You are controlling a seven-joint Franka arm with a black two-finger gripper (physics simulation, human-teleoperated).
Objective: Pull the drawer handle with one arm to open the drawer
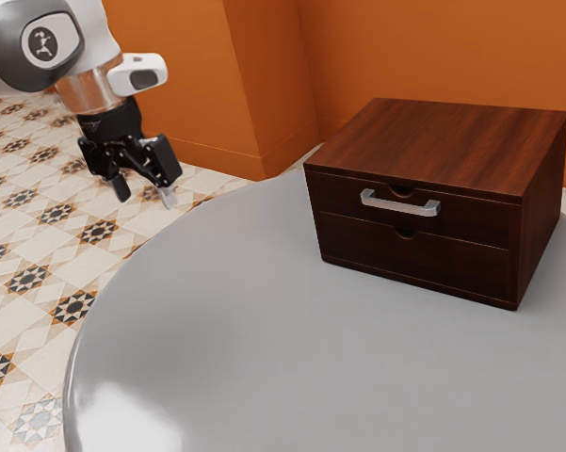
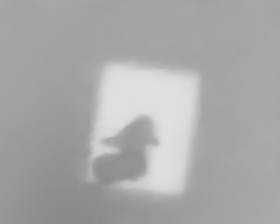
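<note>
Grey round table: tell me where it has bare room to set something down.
The round grey table is bare from its near rim up to the dark wooden two-drawer cabinet and across toward the black gripper. Only the cabinet's corner is crowded.

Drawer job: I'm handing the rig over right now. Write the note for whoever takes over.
Gripper: open and empty, in the air at the exterior view's left, well apart from the cabinet.
Cabinet: dark wood, two drawers, standing on the grey table toward the exterior view's right.
Handle: silver bar on the top drawer, untouched.
Done: nothing yet; both drawer fronts look flush and shut.
Left: bring the gripper across to the handle, close on it, then pull the top drawer out.
</note>
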